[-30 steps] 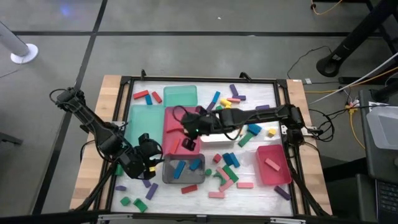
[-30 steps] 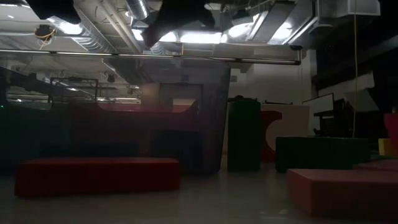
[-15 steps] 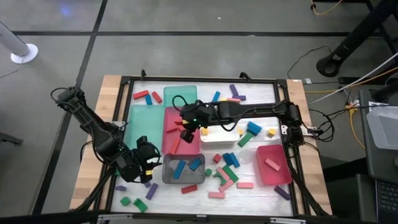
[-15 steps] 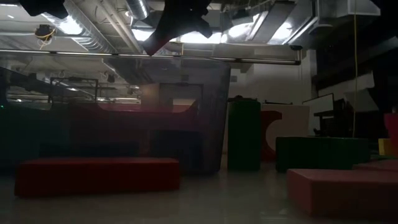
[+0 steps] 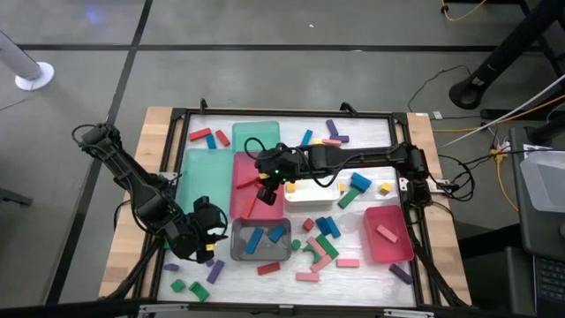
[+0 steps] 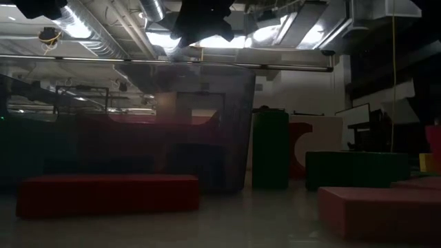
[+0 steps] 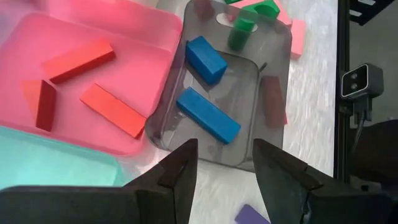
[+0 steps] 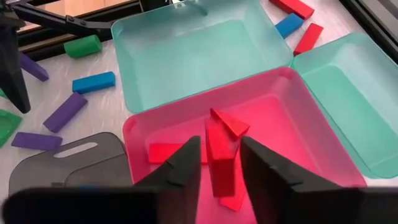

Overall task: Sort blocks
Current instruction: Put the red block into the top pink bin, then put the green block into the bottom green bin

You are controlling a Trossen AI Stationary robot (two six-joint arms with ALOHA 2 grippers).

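Note:
My right gripper (image 5: 263, 185) hangs open over the red tray (image 5: 240, 166). In the right wrist view a red bar (image 8: 219, 160) shows in the gap between the fingers of my right gripper (image 8: 219, 142), touching neither. It is falling toward the red tray (image 8: 280, 112), above other red blocks (image 8: 165, 152). My left gripper (image 5: 210, 237) stands open just left of the grey tray (image 5: 238, 249), nothing between its fingers (image 7: 224, 149). Two blue bars (image 7: 208, 115) lie flat in the grey tray (image 7: 273, 59).
Two green trays (image 5: 256, 134) (image 5: 201, 172) lie left of and behind the red one, a white tray (image 5: 305, 196) to its right, and a pink tray (image 5: 395, 249) at the right. Loose blocks lie at the middle front (image 5: 322, 245), the far side (image 5: 331, 132) and the front left (image 5: 194, 287).
My right gripper has shifted a little toward the table's far-left over the red tray. It has let go of the red bar: half a second ago the bar hung slanting below it in the low view, and now nothing hangs there.

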